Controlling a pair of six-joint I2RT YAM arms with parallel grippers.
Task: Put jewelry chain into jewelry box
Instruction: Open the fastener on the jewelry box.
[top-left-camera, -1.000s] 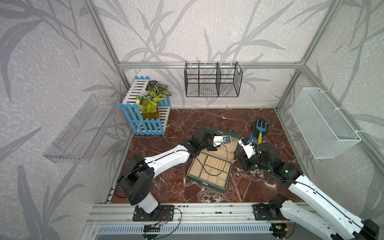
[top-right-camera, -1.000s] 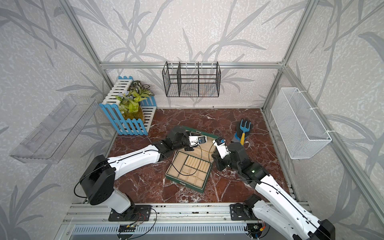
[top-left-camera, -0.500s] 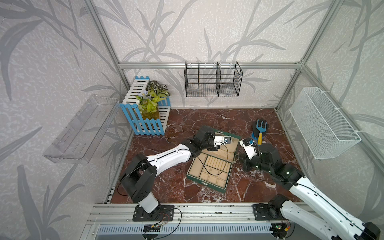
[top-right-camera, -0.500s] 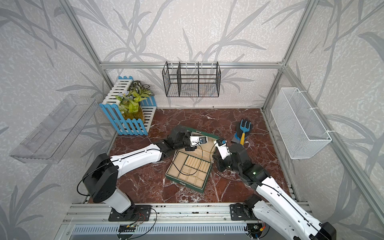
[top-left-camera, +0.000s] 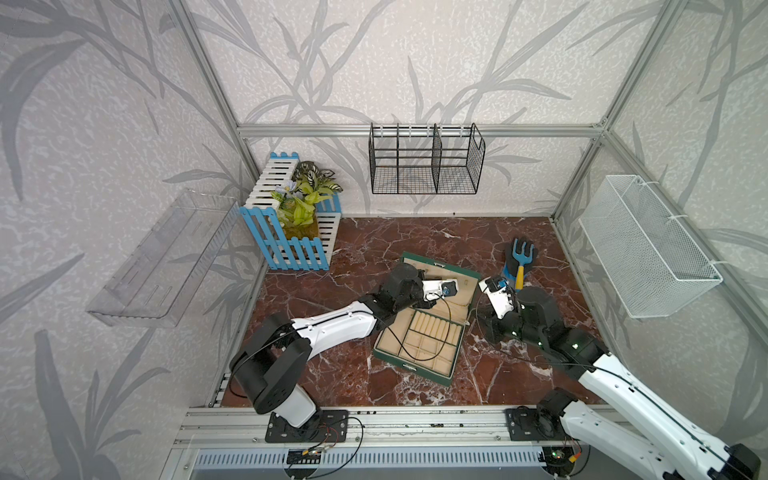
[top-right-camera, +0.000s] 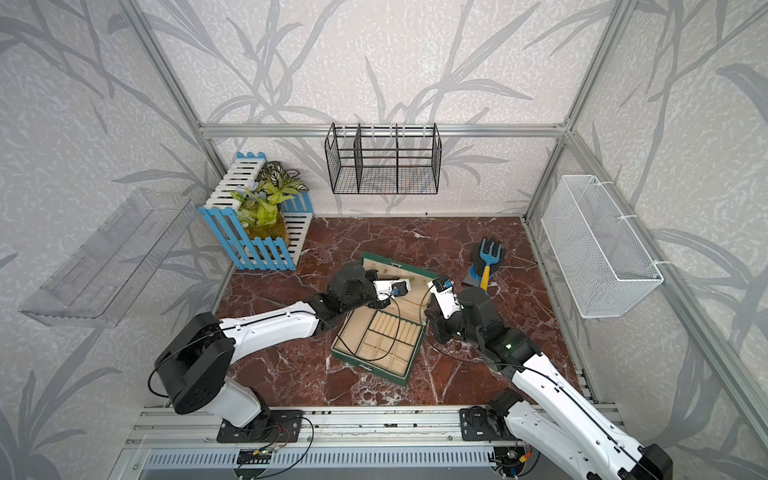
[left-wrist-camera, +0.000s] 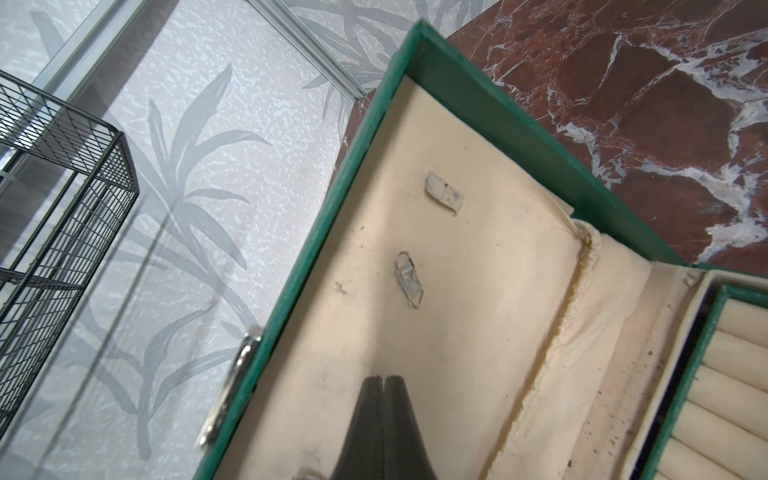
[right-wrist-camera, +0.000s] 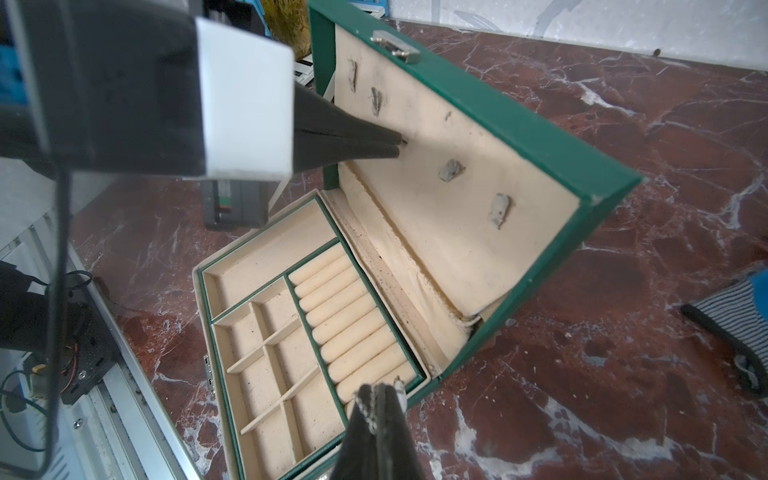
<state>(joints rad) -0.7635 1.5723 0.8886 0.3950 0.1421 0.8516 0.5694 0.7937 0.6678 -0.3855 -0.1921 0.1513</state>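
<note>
Progress: approx. midway, by my read. jewelry box (right-wrist-camera: 519, 133) sits mid marble tabletop (right-wrist-camera: 582, 374), lid (left-wrist-camera: 457, 291) already up & leaning back, so opening looks done.

R arm: right gripper (right-wrist-camera: 379, 388) has fingers pressed together w/ the jewelry chain (right-wrist-camera: 369, 409) pinched at the tips. A short silvery beaded stretch shows along one finger; rest of it not visible. Gripper hovers just over the box's side wall at the end of the ring rolls (right-wrist-camera: 353, 324). Whether chain touches the lining, can't tell.

L arm: left gripper (right-wrist-camera: 398, 147) fingers pressed together too, tips right at the lid lining near the lid hooks (right-wrist-camera: 451, 170). Tiny dark speck at the tips, too small to say if it's chain, so can't tell if it pinches anything.

Square compartments (right-wrist-camera: 286, 357) all bare, nothing stowed yet.

Left to do, est.: get chain onto a hook or down into a compartment, let go, pull both arms clear. Chain is thin & limp, so prob. risk is it clinging to the fingers or draping over the wall on release.
</note>
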